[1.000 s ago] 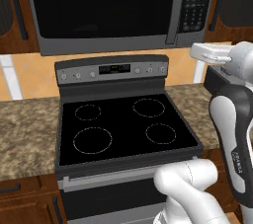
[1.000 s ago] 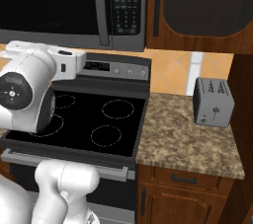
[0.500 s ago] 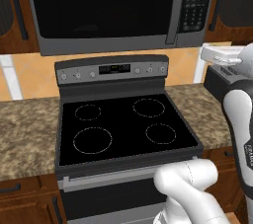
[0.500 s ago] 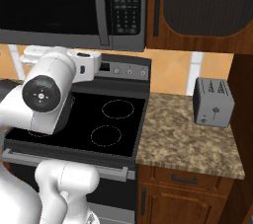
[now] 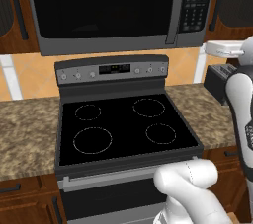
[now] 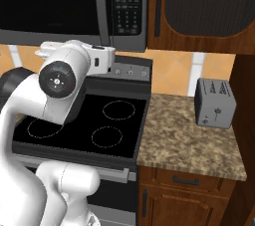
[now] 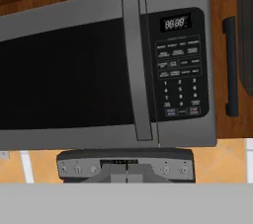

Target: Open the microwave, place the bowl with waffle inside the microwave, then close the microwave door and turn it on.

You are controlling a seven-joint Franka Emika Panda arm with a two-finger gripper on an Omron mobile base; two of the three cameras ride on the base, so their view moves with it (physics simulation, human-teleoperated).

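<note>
fingers (image 7: 118, 172): pressed together with no gap between them, holding nothing and touching nothing; in the hand view the two dark tips meet low at centre, in front of the stove's control panel
gripper (image 7: 127, 172): closed and empty, pointing at the microwave from well back
microwave (image 7: 108, 70): mounted above the stove among brown wooden cabinets, its front facing the hand camera
microwave door (image 7: 64, 77): shut, a wide dark glass panel in a grey frame, covering the left and middle of the front
door handle (image 7: 137, 67): upright grey bar at the door's right edge, just beside the keypad
keypad (image 7: 179, 65): black strip at the right end of the microwave, display at its top
stove (image 5: 126, 127): black glass top with four burner rings, directly below the microwave
counter (image 6: 189, 140): speckled stone, running on both sides of the stove
toaster (image 6: 215, 102): small and grey, standing on the counter right of the stove, well apart from the gripper
</note>
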